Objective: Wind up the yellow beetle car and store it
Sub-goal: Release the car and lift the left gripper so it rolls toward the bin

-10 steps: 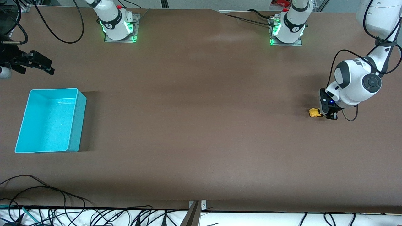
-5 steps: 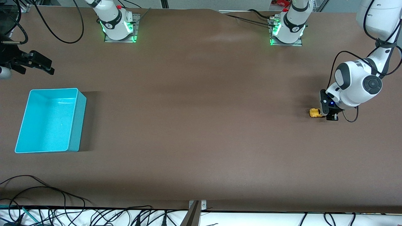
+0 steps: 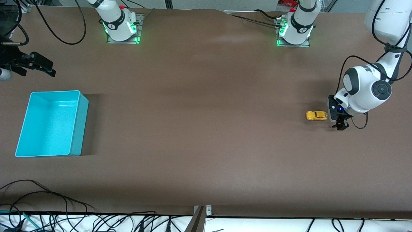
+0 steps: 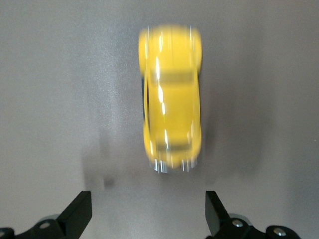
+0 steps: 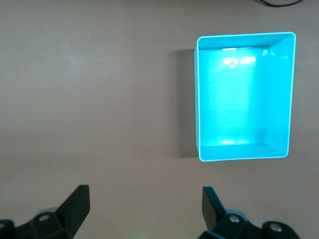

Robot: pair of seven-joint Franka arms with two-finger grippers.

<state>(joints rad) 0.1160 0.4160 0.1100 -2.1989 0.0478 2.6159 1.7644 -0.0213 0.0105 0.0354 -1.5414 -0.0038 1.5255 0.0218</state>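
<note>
Reaching down from its base at the top of the front view, the left arm bends at a white elbow joint and points its wrist at the table [image 3: 206,135], so that the left gripper [image 3: 339,124] sits low at the left arm's end of the table, just beside the yellow beetle car [image 3: 316,115]. In the left wrist view the left gripper [image 4: 148,216] has its two dark fingertips [image 4: 79,211] spread wide apart with nothing between them, and the yellow beetle car [image 4: 172,97] lies clear of them on the brown surface, its body blurred, its long axis running straight away from the gap between the fingers. The car stands on its wheels on the bare table, apart from the gripper and well apart from the turquoise bin [image 3: 22,129], which sits at the right arm's end of the table. The right arm waits near that end, its right gripper [image 3: 40,66] held up over the table just farther from the front camera than the bin. The right wrist view shows the right gripper [image 5: 144,211] with its fingers wide apart and empty, looking down on the turquoise bin [image 5: 288,94], whose inside holds nothing. No readable writing or brand marks show on the car or the bin.
</note>
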